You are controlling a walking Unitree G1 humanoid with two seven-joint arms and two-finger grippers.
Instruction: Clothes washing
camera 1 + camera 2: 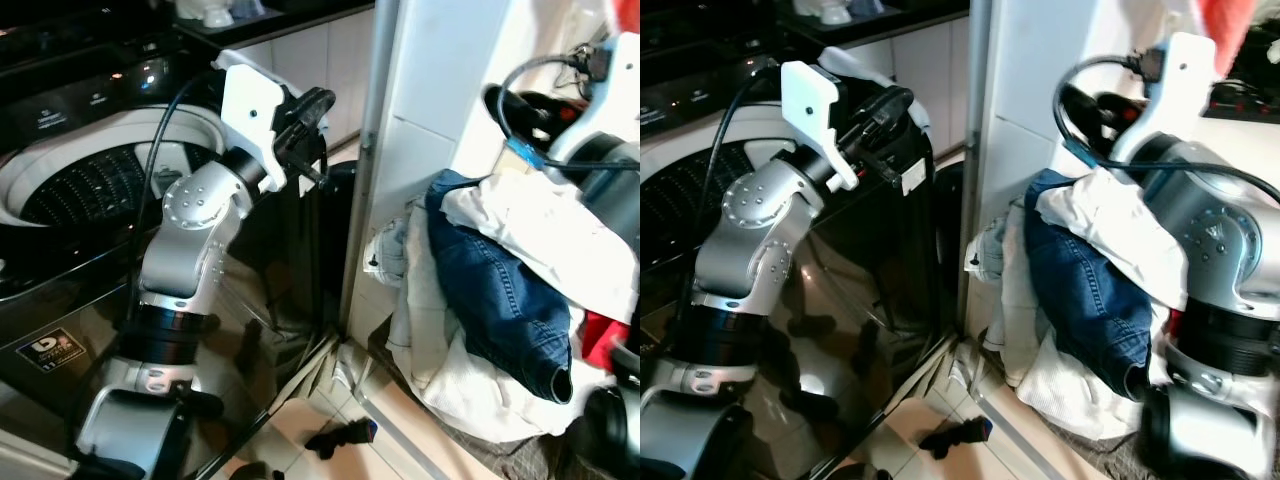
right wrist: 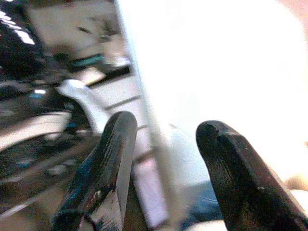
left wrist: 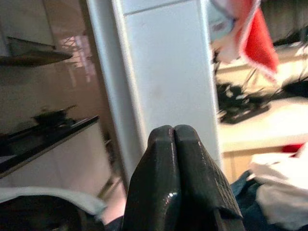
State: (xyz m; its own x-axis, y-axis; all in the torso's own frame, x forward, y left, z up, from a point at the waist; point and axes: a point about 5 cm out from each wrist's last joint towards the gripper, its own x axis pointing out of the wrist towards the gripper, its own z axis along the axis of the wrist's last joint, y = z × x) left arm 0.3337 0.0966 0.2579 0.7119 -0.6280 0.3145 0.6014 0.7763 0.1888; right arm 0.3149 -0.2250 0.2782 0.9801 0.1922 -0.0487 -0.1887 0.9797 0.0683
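Observation:
A top-loading washing machine stands at the left with its lid up and the drum exposed. My left gripper is raised above the machine's right edge, shut with nothing between its fingers. On the right lies a heap of clothes: blue jeans, white garments and a red piece. My right gripper is open and empty, held up above the heap near the white pillar, with its black fingers pointing left.
A white tiled pillar separates the machine from the clothes heap. A dark sock lies on the tiled floor below. A dark counter with small items runs behind the machine.

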